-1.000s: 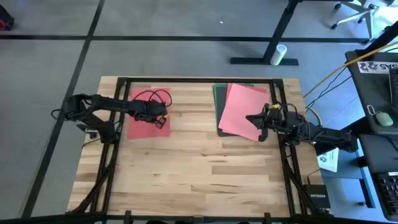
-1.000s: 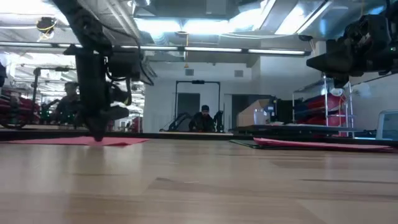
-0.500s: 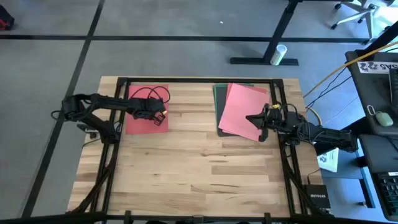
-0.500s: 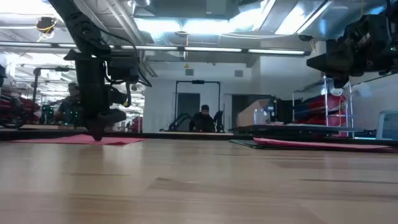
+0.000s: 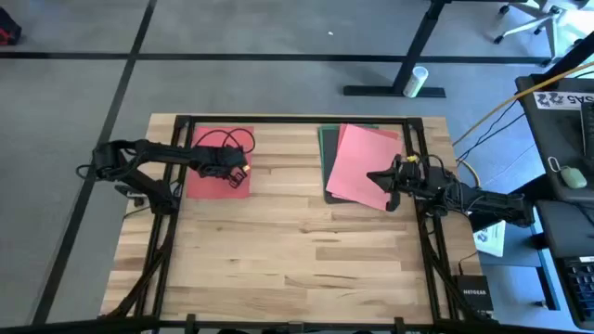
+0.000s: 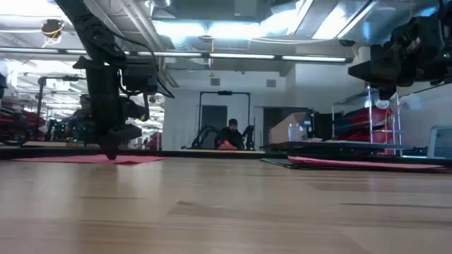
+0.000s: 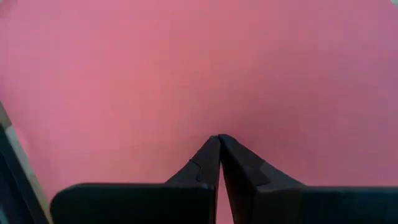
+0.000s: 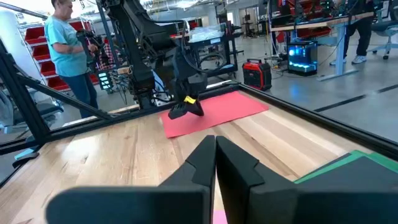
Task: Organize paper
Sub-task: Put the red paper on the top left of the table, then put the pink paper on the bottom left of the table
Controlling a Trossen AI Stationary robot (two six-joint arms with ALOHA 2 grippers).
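Observation:
A red sheet of paper (image 5: 213, 176) lies flat at the table's far left, with a black cable (image 5: 232, 141) looping over its far part. My left gripper (image 5: 239, 176) stands shut on the sheet's near right part, fingers pointing down. At the far right a pink sheet (image 5: 360, 167) lies askew on top of dark grey (image 5: 327, 158) and green (image 8: 354, 168) sheets. My right gripper (image 5: 382, 176) is shut with nothing in it, raised above the pink sheet's near right edge (image 6: 385, 70). My left gripper presses its shut fingertips (image 7: 219, 140) down on the red sheet's top face (image 7: 219, 124), near the sheet's near right corner. The fingers come from above and point down (image 6: 111, 154). The sheet lies flat on the table.
Black frame rails (image 5: 297, 119) run along the table's far, left and right edges. A bare stretch of wood (image 5: 297, 241) fills the middle and near part of the table. Off the table at the right lie a white printed sheet (image 5: 490, 237) and a black box (image 5: 473, 295).
My left gripper, shut and pressing down, has moved a little toward the table's far edge and left, and the red sheet has slid flat along the table with it. My right arm has kept still.

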